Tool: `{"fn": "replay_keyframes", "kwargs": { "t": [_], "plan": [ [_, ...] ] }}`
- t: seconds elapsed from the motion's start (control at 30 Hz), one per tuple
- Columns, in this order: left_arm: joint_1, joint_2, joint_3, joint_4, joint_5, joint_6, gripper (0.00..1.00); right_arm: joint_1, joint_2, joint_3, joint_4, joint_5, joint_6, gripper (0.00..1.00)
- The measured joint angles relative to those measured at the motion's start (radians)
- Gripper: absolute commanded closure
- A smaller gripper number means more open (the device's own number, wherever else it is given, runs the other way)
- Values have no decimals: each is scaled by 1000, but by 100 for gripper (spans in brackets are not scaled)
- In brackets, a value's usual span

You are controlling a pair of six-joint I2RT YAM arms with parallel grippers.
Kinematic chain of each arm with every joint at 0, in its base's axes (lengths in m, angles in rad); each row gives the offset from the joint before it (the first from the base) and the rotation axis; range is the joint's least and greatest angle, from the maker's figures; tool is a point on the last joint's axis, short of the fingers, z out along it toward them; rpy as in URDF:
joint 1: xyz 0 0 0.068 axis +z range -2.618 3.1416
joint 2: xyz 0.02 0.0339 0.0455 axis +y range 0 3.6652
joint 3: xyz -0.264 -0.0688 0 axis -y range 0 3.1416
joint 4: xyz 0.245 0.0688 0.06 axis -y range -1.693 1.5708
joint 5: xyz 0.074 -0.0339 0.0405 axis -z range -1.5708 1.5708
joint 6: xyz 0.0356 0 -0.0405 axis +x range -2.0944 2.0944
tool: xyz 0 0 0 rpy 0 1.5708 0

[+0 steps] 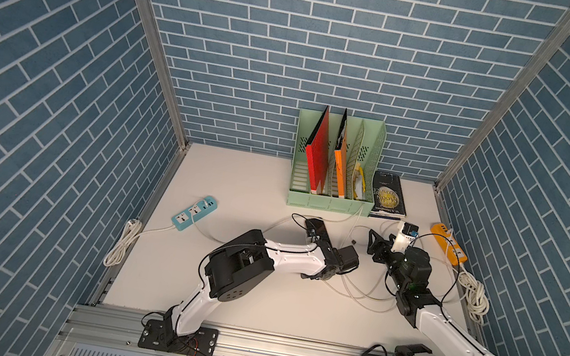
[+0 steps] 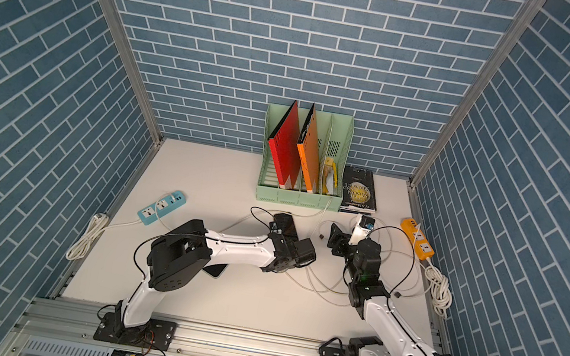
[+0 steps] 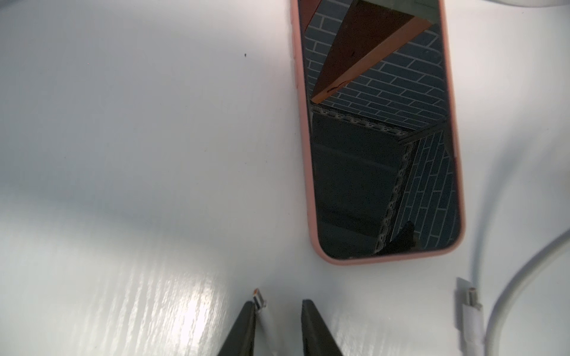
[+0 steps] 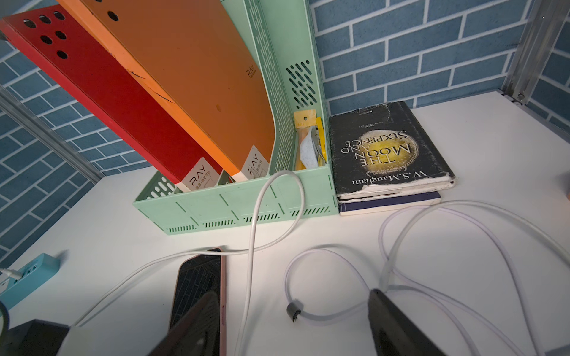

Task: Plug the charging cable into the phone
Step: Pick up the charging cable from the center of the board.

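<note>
The phone (image 3: pixel 379 138) has a pink case and lies screen up on the white table. It also shows in the right wrist view as the phone (image 4: pixel 199 286), with a white cable across its far end. In the left wrist view the charging cable's small plug (image 3: pixel 258 298) leans against one finger of my left gripper (image 3: pixel 279 303), short of the phone's near end. The jaws are narrowed, but a gap remains on the plug's other side. A second white plug (image 3: pixel 470 303) lies beside the phone. My right gripper (image 4: pixel 293 292) stands wide open over loose cable, and one finger overlaps the phone.
A mint file holder (image 1: pixel 331 198) with red and orange folders and a black book (image 1: pixel 390 196) stand at the back. A blue power strip (image 1: pixel 193 212) lies left and an orange one (image 1: pixel 448 247) right. White cable loops (image 1: pixel 365 294) sprawl between the arms. Coiled cords lie at both table sides.
</note>
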Motion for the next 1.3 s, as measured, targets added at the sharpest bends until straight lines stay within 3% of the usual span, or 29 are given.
{"fn": "replay_keyframes", "kwargs": {
  "t": [0.23,0.47,0.73,0.97,1.1,1.3],
  "plan": [
    [7,-11,-22,32,0,0,72,0,14,0,0,0,0,22],
    [14,-24,-47,58,-5,0,79,0,23,0,0,0,0,22],
    [24,-42,-80,91,-13,6,100,0,29,0,0,-2,0,24],
    [29,-65,-112,107,-26,24,100,2,32,0,1,-38,0,31],
    [39,-136,-157,84,-52,47,100,18,16,-8,31,-98,0,35],
    [64,-402,-284,167,-72,108,100,106,-33,-16,98,-175,-21,37]
  ]
}}
